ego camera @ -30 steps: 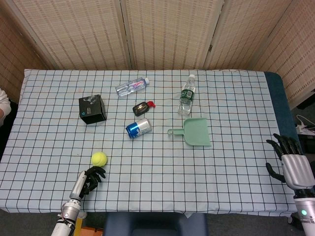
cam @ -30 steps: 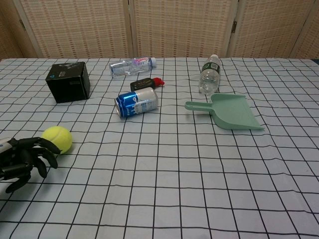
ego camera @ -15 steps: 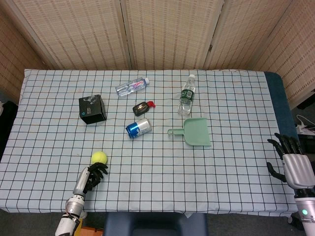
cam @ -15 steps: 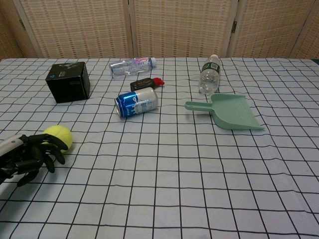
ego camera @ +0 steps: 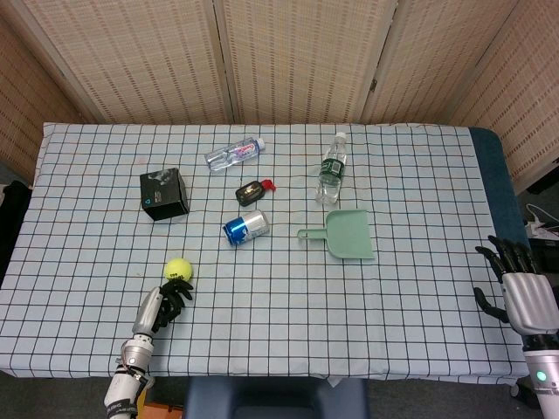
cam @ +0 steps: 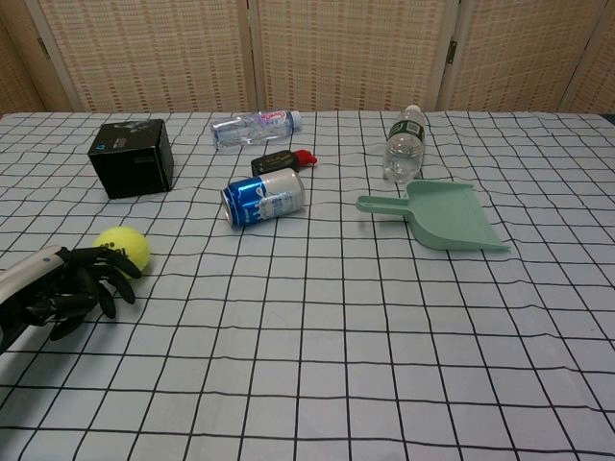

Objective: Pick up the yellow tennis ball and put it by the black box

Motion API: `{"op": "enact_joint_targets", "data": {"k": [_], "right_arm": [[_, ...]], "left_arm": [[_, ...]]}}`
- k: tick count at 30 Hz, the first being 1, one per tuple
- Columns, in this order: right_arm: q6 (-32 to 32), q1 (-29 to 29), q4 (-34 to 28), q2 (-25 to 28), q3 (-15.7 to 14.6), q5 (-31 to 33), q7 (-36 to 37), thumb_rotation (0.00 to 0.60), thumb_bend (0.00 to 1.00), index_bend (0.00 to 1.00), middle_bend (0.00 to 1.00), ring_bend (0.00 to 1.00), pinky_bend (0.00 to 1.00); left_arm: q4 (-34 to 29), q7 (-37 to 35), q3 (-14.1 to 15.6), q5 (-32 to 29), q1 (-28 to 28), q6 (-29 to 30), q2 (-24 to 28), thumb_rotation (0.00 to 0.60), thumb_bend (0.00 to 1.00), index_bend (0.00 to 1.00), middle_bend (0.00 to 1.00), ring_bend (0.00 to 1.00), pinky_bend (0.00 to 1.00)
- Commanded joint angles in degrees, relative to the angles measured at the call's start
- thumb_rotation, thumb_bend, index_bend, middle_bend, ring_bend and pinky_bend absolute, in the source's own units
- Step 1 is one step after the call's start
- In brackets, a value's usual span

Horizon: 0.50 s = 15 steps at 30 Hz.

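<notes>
One yellow tennis ball (cam: 122, 246) lies on the checked tablecloth (cam: 317, 346), nearer to us than the black box (cam: 132, 157) and well apart from it. Our left hand (cam: 77, 287) sits just behind the ball, fingers curled and touching it, holding nothing. Our right hand (ego camera: 517, 286) hangs off the table's right edge, fingers apart and empty.

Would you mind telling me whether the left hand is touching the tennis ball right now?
Cannot tell. In the chest view the left hand's fingertips overlap the tennis ball's near edge, and the head view shows no clear gap, yet neither shows contact plainly.
</notes>
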Motion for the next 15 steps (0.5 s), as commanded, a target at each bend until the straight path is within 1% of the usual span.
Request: {"op": "enact_joint_targets", "data": {"k": [1,15], "right_arm": [[-0.1,0.03,-0.01,0.0,0.03,0.12,-0.06,0.6,0.31,0.18,0.04,0.0,0.01],[-0.33,0.12,-0.03,0.08,0.1,0.36,-0.03,0.6,0.31,0.18,0.04,0.0,0.01]], "left_arm": [[0.6,0.56,-0.43,-0.22,-0.59,-0.33,-0.51,0.6,0.96,0.41,0.47,0.51,0.84],[3.98,3.1,-2.66,-1.22,-3.38,-0.97,-2.89,0.6,0.96,0.41,0.47,0.51,0.84]]}}
